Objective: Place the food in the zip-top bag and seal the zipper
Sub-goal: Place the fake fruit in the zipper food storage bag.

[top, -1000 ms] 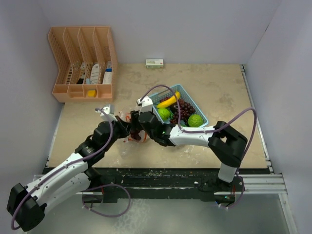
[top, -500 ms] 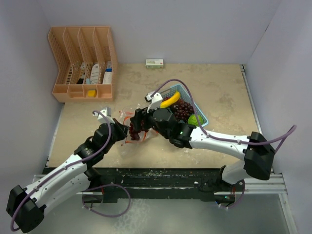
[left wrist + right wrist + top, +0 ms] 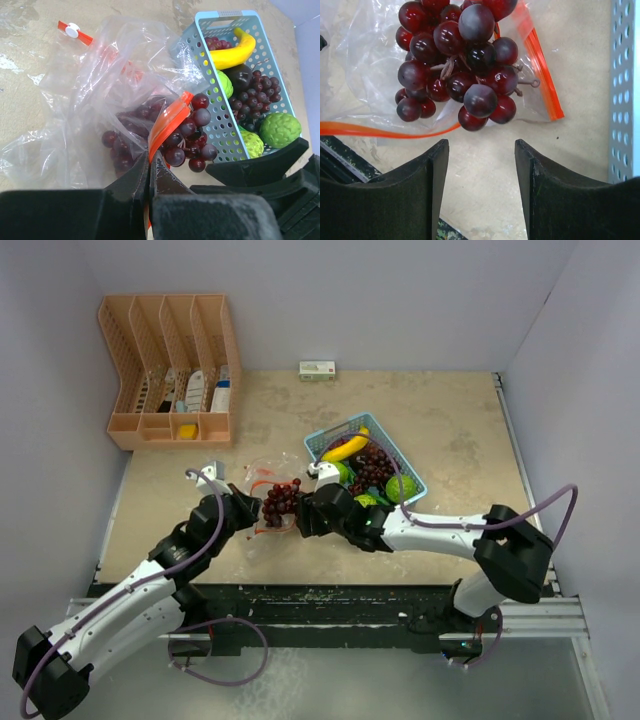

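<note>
Grapes point(image 3: 192, 135) now lengthwise, halfway into bag point(image 3: 115, 60)

The left arm point(image 3: 150, 580) stretches from the near-left corner of the beige tabletop point(image 3: 450, 430) towards its middle. The left gripper point(image 3: 150, 161) is pinched closed on the orange zipper strip point(image 3: 167, 122) of a clear plastic zip-top bag point(image 3: 100, 75). The right arm point(image 3: 440, 532) bends at the near-right corner and runs leftward along the near edge, the right gripper point(image 3: 481, 146) with fingers spread apart.

I find no legible text in any view. The small box point(image 3: 317, 370) at the far side carries green print, too small for me to read.
</note>
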